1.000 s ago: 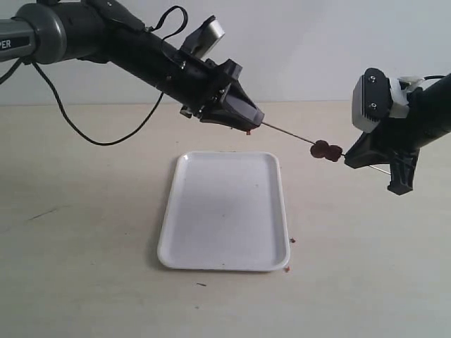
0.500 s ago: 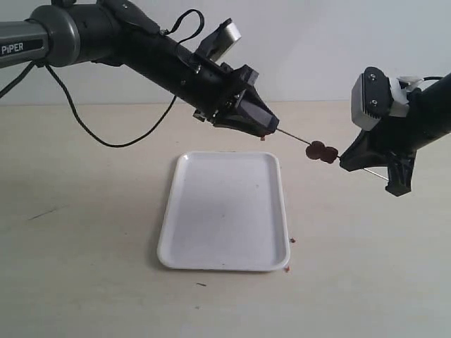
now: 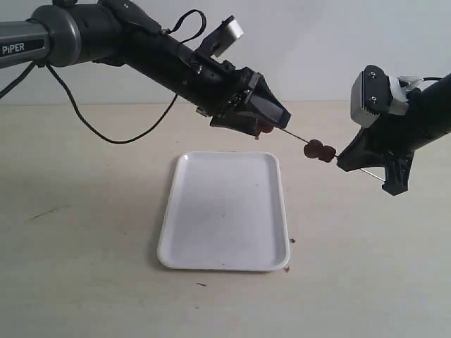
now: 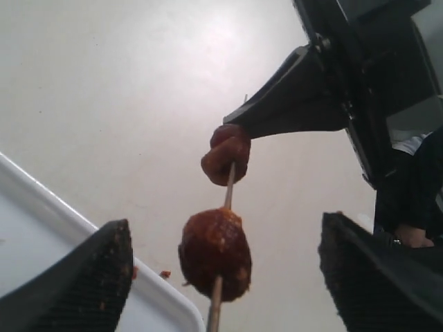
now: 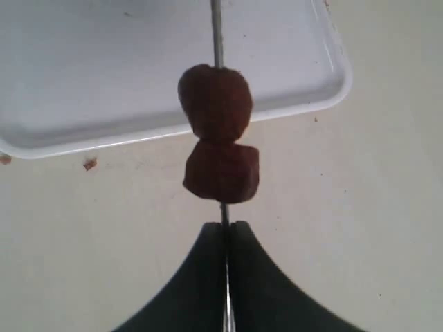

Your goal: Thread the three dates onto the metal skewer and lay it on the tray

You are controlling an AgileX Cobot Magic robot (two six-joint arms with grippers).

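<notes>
The metal skewer (image 3: 294,137) slants above the table to the right of the white tray (image 3: 224,211). My right gripper (image 3: 340,160) is shut on its lower part, seen closely in the right wrist view (image 5: 226,228). Two dates (image 3: 318,150) sit pressed together just ahead of that gripper, one date (image 5: 214,102) touching the other date (image 5: 221,173). The third date (image 4: 215,253) is threaded farther up the skewer (image 4: 229,185). My left gripper (image 4: 225,221) stands open around it, fingers (image 4: 83,283) well apart from the fruit. In the exterior view this date (image 3: 265,127) peeks out under the left gripper (image 3: 276,120).
Small brown crumbs (image 3: 287,267) lie by the tray's near right corner, with another crumb (image 5: 89,164) beside the rim. A black cable (image 3: 106,137) hangs from the left arm at the back left. A beige table surrounds the tray (image 5: 104,69).
My left gripper has slid right along the skewer toward the two dates and opened, leaving the third date on the rod. The right gripper has shifted slightly left.
</notes>
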